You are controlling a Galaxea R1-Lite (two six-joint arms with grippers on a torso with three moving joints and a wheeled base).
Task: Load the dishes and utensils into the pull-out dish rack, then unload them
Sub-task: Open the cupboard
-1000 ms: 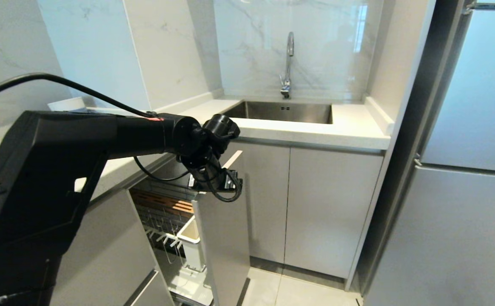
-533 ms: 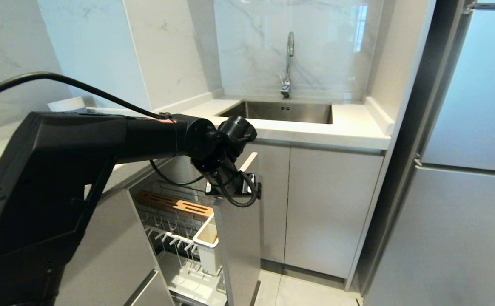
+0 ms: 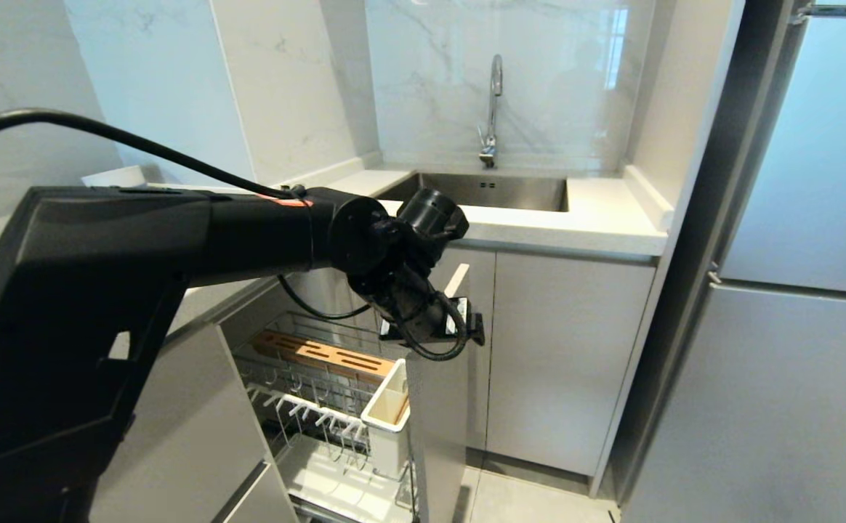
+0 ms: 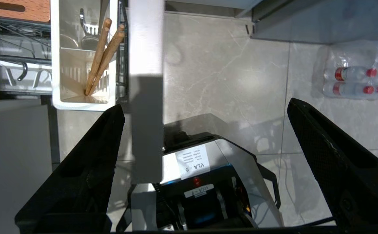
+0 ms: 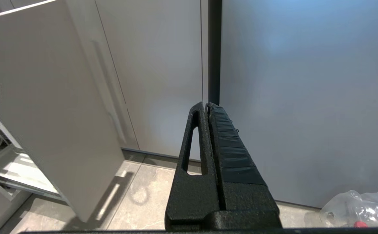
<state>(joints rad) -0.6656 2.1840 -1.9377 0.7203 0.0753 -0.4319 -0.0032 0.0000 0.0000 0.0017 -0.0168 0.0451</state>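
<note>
- Head view: our left arm reaches across from the left of the frame, and the left gripper (image 3: 443, 328) sits at centre, over the top edge of the front panel (image 3: 441, 428) of the dish rack (image 3: 321, 407).
- The rack stands pulled out at lower centre. Its wooden strip (image 3: 328, 355) lies across the top of the wire basket, the white caddy (image 3: 387, 410) sits just behind the front panel, and the white drip tray (image 3: 336, 487) lies at the bottom.
- A sink (image 3: 492, 190) and a tap (image 3: 492, 109) are at upper centre; a fridge (image 3: 794, 290) fills the right side.
- Left wrist view: the left gripper (image 4: 205, 110) is spread wide and holds nothing. The top edge of the front panel (image 4: 145, 48) runs down the frame just beside the left-hand finger (image 4: 88, 169); we cannot tell whether they touch.
- The caddy (image 4: 56, 65) is at upper left with the chopsticks (image 4: 103, 55) leaning inside it; the fork (image 4: 86, 32) is in the next compartment.
- A pack of bottles (image 4: 358, 79) lies on the floor (image 4: 234, 74) at right.
- Right wrist view: the right gripper (image 5: 207, 105) is pressed closed on nothing at lower centre, facing cabinet doors (image 5: 150, 74) and the fridge (image 5: 306, 97).
- The front panel (image 5: 46, 107) fills the left of this frame.
</note>
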